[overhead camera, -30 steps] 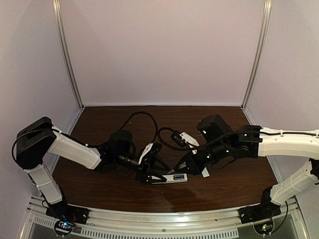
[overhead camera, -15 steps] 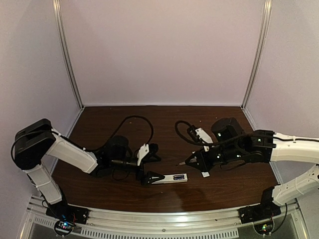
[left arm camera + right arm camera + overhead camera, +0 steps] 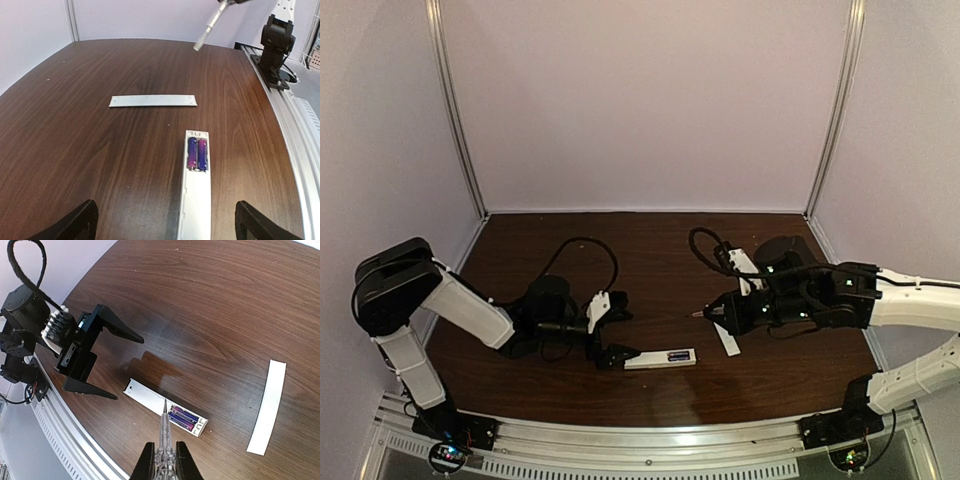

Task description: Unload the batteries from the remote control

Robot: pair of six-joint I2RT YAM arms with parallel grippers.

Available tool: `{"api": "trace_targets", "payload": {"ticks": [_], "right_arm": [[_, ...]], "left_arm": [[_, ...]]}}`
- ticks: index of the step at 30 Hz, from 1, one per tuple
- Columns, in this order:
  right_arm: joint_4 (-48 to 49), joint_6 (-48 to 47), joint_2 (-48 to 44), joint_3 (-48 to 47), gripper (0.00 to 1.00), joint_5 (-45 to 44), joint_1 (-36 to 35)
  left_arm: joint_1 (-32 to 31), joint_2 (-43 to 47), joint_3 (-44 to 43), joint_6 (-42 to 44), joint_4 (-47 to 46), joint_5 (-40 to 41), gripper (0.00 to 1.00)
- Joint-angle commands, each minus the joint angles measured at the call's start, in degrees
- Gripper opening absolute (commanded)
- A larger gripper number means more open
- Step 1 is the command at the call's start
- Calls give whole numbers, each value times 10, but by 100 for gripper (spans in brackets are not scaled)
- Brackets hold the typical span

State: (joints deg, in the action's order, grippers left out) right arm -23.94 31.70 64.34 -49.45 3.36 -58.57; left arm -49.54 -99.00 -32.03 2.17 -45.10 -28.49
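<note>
The left tool (image 3: 632, 325) was held wide open and empty at the near edge of the bench (image 3: 75, 125), its two fingers set either side of the near end of the remote control (image 3: 196, 200); no contact with it could be made out. The remote control was laid flat on the bench, back upward, with its battery bay uncovered at the end away from the left tool. The batteries (image 3: 197, 154) were seen lying side by side in that bay, both fully seated, so neither had been taken out. Farther off, the right tool (image 3: 164, 465) was closed narrowly on the clear handle of the screwdriver (image 3: 163, 437), which was carried in the air with its tip pointed toward the remote control but kept apart from it. Beyond the remote control, the cover strip (image 3: 152, 100) was laid flat on the bench by itself, clear of everything else. From this layout, the opening of the bay was judged to be done, while the real unloading was judged not yet begun: both batteries were left to be levered out of the bay, most likely with the screwdriver tip, and set down on the bench.
</note>
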Motion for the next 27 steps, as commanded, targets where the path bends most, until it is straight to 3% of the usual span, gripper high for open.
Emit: {"api": "trace_targets", "payload": {"ticks": [1,6,14,27], "right_arm": [[1,13,-1,5,0,-26,5],[-1,13,1,5,0,-26,9],[3,12,6,3,0,-26,12],[15,11,12,11,0,-19,13]], "left_arm": [[1,-35,11,34,-48,-54,97],[1,-43,-21,67,29,-98,96],[1,-84,-49,100,66,-125,91],[-6,-137,-62,77,8,-103,82]]}}
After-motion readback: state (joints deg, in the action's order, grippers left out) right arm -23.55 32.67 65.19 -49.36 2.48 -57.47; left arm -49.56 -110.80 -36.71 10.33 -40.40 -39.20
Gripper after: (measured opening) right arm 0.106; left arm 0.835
